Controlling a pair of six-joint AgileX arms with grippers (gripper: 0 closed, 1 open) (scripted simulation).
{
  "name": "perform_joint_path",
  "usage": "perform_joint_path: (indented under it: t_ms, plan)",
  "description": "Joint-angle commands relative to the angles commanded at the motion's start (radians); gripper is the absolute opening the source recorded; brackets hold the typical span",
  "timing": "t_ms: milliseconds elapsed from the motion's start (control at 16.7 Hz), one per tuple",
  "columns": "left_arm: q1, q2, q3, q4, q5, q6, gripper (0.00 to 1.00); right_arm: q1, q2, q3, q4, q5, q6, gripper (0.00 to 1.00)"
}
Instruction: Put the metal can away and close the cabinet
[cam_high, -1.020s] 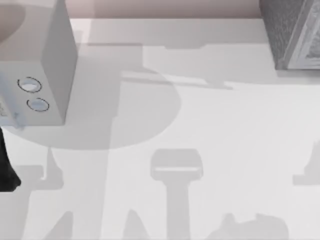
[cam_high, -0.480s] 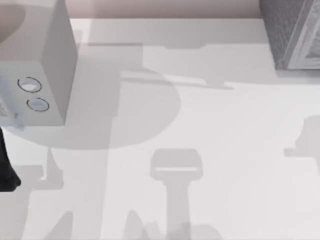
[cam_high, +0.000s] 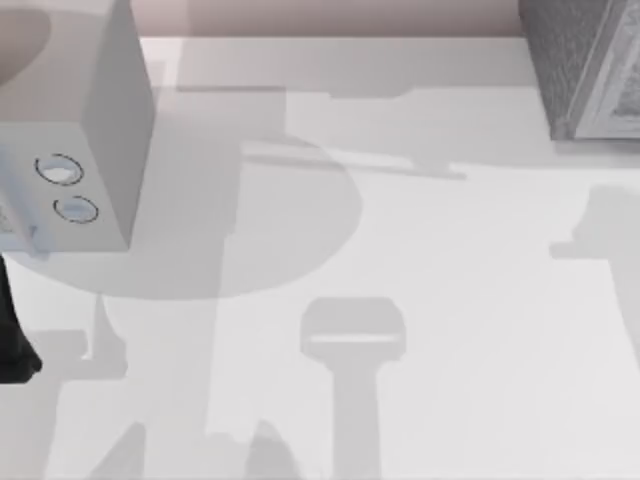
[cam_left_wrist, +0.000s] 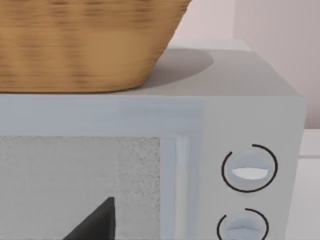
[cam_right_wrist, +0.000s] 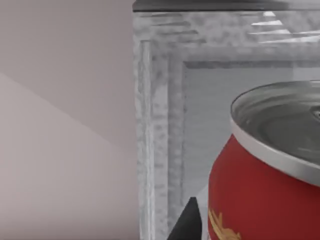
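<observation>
Fingers on the right arm can't be made out, but the metal can (cam_right_wrist: 265, 175) sits right by the cabinet (cam_right_wrist: 160, 125) front — not inside yet, and the cabinet isn't closed.

Metal can (cam_right_wrist: 265, 175) and cabinet (cam_high: 590, 70), both edge-cropped.

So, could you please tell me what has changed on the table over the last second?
In the top view, the shadow at the table's right edge has moved up toward the cabinet and grown, and the shadows along the near edge have shifted. The pale grey box with two rings and the cabinet stayed put. The right wrist view shows the metal can close before the cabinet's framed front.
</observation>
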Motion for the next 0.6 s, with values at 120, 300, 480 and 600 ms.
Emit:
perform_joint_path:
  t_ms: [120,300,480,600]
  plan:
    - [0.000,0.000,0.000,0.000,0.000,0.000,1.00,0.010,0.068,0.088,-0.022,0.010,0.000,0.00]
    - [0.000,0.000,0.000,0.000,0.000,0.000,1.00,0.024,0.170,0.221,-0.055,0.024,0.000,0.00]
    - [0.000,0.000,0.000,0.000,0.000,0.000,1.00,0.039,0.271,0.355,-0.087,0.038,-0.001,0.00]
    - [0.000,0.000,0.000,0.000,0.000,0.000,1.00,0.048,0.339,0.443,-0.108,0.049,0.000,0.00]
